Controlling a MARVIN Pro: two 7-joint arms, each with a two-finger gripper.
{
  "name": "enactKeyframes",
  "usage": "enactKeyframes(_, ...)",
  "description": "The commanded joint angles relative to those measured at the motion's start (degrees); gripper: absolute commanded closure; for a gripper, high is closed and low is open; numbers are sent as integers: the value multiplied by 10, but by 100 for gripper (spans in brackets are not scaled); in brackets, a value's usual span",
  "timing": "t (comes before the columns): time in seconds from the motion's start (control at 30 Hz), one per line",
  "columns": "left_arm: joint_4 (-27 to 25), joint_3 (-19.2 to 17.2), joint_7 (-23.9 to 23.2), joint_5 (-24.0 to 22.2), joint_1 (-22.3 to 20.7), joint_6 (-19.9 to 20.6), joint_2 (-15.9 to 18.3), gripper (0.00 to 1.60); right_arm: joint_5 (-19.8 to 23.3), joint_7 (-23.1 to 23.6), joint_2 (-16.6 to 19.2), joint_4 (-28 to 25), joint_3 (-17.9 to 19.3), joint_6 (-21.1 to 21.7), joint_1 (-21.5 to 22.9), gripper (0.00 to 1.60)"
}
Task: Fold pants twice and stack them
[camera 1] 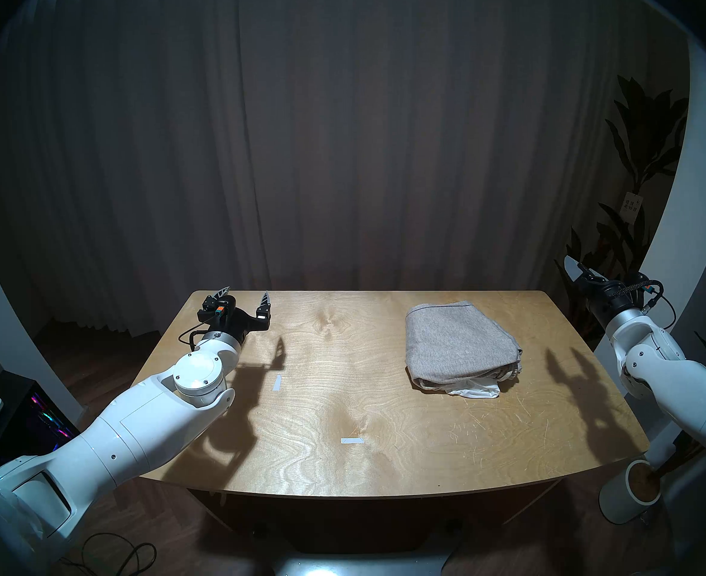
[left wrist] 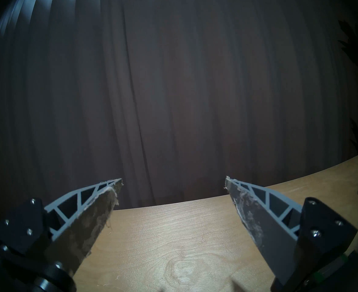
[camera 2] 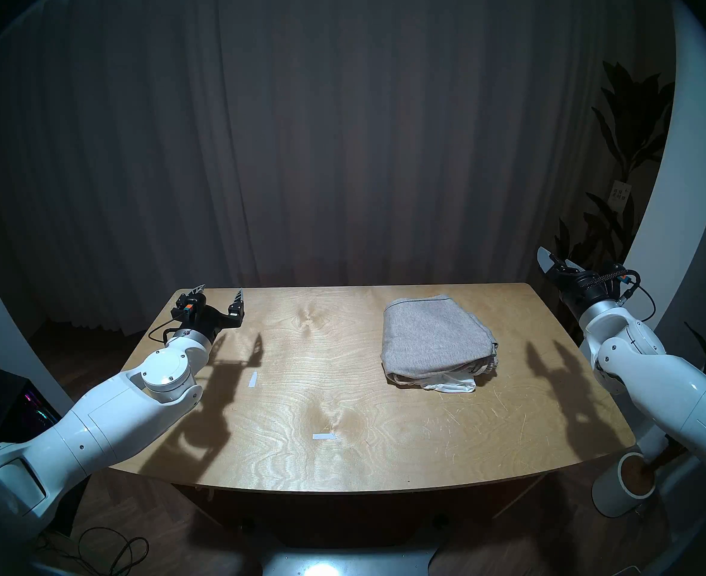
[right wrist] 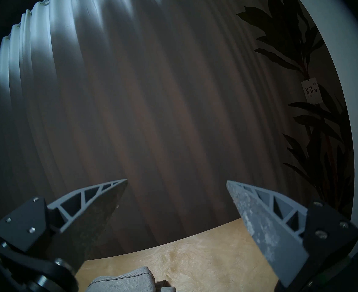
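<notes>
Table (camera 1: pixel 301 396) before dark curtain | folded grey pants (camera 1: pixel 459 346) atop white shorts (camera 1: pixel 478 390), right of centre | soft, limp: likely pinch folded edges | left gripper (camera 1: pixel 246 298), right gripper (right wrist: pixel 177 181) both agape, empty

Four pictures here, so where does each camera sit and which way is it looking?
Head stereo left: on the head, looking down at the table and the grey pants stacked on the white shorts; both arms show.
Head stereo right: beside it, nearly the same scene.
Left wrist: on the left arm, facing the curtain over the table's far edge; the open left gripper shows.
Right wrist: likewise, with the open right gripper, a plant and the pants below.
Shared: all four catch table and curtain.
</notes>
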Motion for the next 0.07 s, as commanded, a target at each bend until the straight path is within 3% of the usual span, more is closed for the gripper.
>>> enactKeyframes(0.0,2,-6,-15,-3,-9,-18,0,0,-16,-8,-40,14,-8,4,63,0)
enactKeyframes(0.03,2,-6,-15,-3,-9,-18,0,0,-16,-8,-40,14,-8,4,63,0)
